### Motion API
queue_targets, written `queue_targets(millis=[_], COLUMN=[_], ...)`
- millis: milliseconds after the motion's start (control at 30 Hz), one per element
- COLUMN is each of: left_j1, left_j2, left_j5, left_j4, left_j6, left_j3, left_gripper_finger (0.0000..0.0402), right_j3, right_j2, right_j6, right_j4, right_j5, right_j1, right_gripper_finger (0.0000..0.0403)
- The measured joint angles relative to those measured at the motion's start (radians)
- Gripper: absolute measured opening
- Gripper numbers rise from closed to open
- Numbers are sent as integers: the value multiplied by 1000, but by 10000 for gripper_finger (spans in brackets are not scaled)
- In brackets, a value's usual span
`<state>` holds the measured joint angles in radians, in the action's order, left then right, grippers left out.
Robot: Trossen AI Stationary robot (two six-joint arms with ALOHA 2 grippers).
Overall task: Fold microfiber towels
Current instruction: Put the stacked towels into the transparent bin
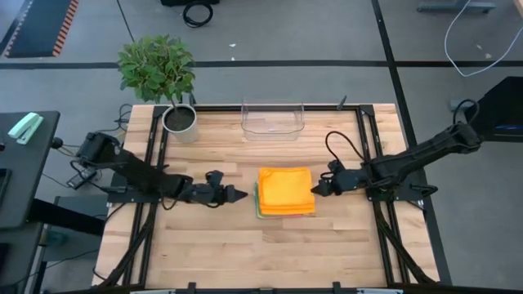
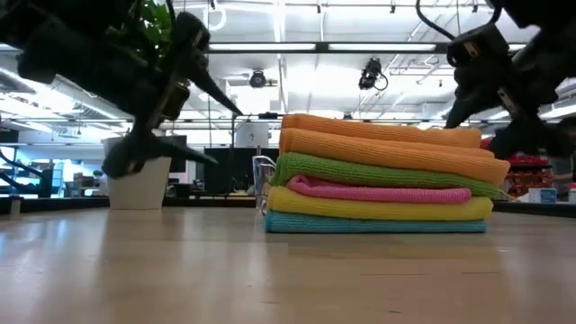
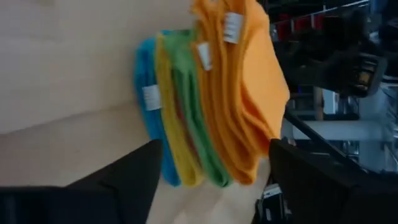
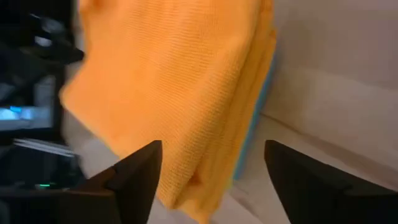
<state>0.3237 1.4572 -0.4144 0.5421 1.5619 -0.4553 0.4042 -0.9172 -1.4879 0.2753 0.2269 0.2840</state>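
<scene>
While both arms reach inward over the table (image 1: pixel 212 245), the folded towels (image 1: pixel 286 192) lie in one stack near its middle, between the two grippers. In the low view the stack (image 2: pixel 378 175) shows its layers: two orange towels (image 2: pixel 387 144) on top, then a green one (image 2: pixel 378 171), a pink one (image 2: pixel 378 190), a yellow one (image 2: pixel 378 208) and a blue one (image 2: pixel 369 224) at the bottom, resting on the wood.

On one side, the left gripper (image 1: pixel 237 195) is just beside the stack, not touching it. Its jaws are spread: the left wrist view shows its two dark fingers (image 3: pixel 130 180) wide apart with nothing between them, and the stack's edge (image 3: pixel 211 99), with small white labels (image 3: pixel 151 97), lies ahead of them. In the low view this gripper (image 2: pixel 216 126) hangs above the table surface.

On the other side, the right gripper (image 1: pixel 316 188) is close to the stack's edge, and from above one cannot tell if it touches the cloth. Its jaws are also spread, as the right wrist view shows both fingers (image 4: pixel 134 177) far apart and empty, with the orange top towel (image 4: pixel 174 93) close in front.

Behind the stack, at the far edge of the table, a clear bin (image 1: pixel 272 119) stands, and a potted plant (image 1: pixel 163 77) stands at the far corner on the left arm's side.
</scene>
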Motion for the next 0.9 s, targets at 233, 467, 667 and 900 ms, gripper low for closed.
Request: queue_targets(millis=[233, 467, 667, 900], left_j1=[1, -1, -11, -20], left_j2=[153, 315, 381, 413], left_j5=[8, 27, 19, 23], left_j4=[19, 19, 7, -40], left_j6=[-10, 13, 25, -14], left_j3=[-94, -190, -239, -291], left_gripper_finger=[355, 358, 356, 355], right_j3=[-124, -136, -133, -132], right_j2=[-27, -45, -46, -61], right_j6=[-65, -68, -54, -47], right_j4=[-259, -273, -272, -271], right_j5=[29, 48, 54, 45], right_j1=[1, 6, 8, 10], right_gripper_finger=[308, 308, 308, 308])
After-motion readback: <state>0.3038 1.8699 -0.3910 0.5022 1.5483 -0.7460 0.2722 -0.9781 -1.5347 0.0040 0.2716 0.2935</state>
